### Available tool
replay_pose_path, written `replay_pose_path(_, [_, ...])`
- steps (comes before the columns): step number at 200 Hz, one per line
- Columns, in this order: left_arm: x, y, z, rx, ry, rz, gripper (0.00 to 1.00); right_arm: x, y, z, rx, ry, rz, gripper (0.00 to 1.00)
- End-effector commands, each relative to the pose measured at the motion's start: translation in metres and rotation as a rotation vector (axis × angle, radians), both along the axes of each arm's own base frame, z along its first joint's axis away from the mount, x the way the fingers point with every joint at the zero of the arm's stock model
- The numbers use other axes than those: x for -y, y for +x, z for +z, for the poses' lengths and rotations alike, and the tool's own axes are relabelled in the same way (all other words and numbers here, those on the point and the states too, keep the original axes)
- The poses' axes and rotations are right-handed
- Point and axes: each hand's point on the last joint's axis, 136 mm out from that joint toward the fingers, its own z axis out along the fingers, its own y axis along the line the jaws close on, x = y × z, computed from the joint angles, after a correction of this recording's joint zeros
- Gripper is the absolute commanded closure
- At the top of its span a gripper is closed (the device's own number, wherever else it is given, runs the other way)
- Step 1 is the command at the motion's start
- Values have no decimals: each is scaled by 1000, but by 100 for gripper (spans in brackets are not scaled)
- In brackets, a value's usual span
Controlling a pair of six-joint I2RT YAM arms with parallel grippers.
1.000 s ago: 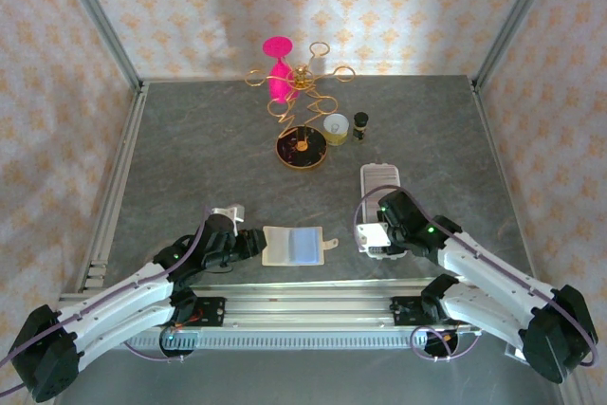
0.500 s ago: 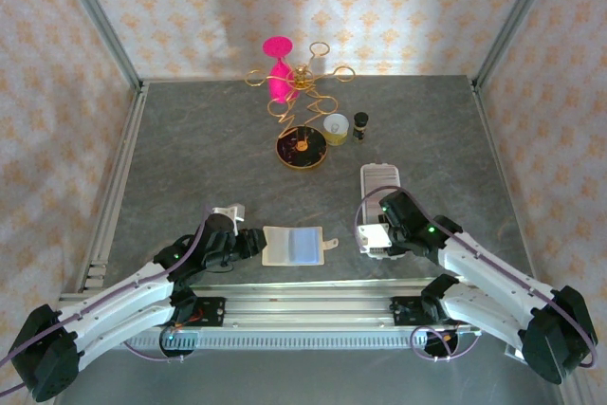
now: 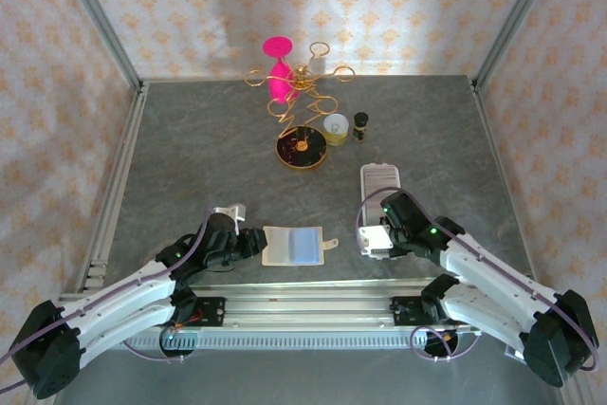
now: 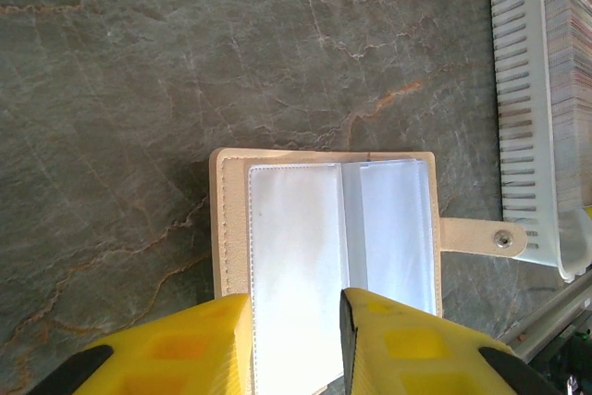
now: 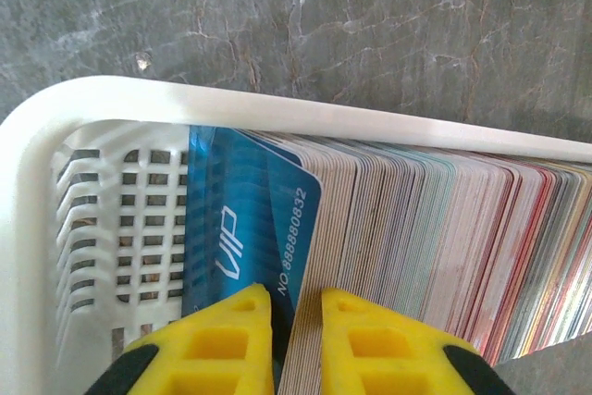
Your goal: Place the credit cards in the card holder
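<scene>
**Top view.** Grey stone-look table [image 3: 190,158].
- The card holder [image 3: 292,246] lies open and flat near the front edge, midway between the two arms, with its snap tab [image 3: 330,244] pointing right.
- Left gripper [image 3: 251,242] sits at the holder's left edge.
- Right gripper [image 3: 377,237] reaches down into the near end of a long white tray [image 3: 381,177].
- Close together at the back are a gold wire stand [image 3: 302,92], a pink piece [image 3: 278,64], a round black dish [image 3: 302,149], a small cup [image 3: 336,124] and a dark bottle [image 3: 360,126].

**Left wrist.**
- The yellow fingers [image 4: 185,353] stand part-way apart over the holder's near edge, with a clear sleeve page [image 4: 296,247] between them. I cannot tell whether they grip it.
- Both sleeves look bare.
- The tray lies just beyond the tab, packed with credit cards [image 4: 569,25] on edge.

**Right wrist.**
- The fingers [image 5: 222,339] are nearly pressed together, closing on the top edge of a blue credit card [image 5: 277,219] marked VIP.
- That card stands at the front of the stack, next to the tray's slotted end wall [image 5: 102,219].
</scene>
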Motion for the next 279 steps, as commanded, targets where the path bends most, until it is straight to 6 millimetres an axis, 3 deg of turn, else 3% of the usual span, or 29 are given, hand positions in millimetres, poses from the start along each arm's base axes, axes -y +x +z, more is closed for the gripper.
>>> replay_pose_path(1, [5, 2, 7, 12, -29, -4, 69, 4, 6, 5, 23, -15, -22, 86])
replay_pose_path(86, [5, 3, 8, 13, -32, 1, 69, 5, 6, 13, 36, -9, -25, 99])
replay_pose_path(139, [7, 4, 8, 11, -37, 1, 69, 6, 5, 20, 42, -4, -26, 100])
replay_pose_path(226, [6, 5, 8, 12, -29, -1, 67, 11, -14, 31, -40, 14, -59, 100])
replay_pose_path(248, [7, 6, 10, 17, -27, 0, 67, 9, -16, 40, -37, 44, -69, 100])
replay_pose_path(279, [8, 8, 12, 19, -23, -2, 67, -6, -7, 70, -7, 171, -129, 100])
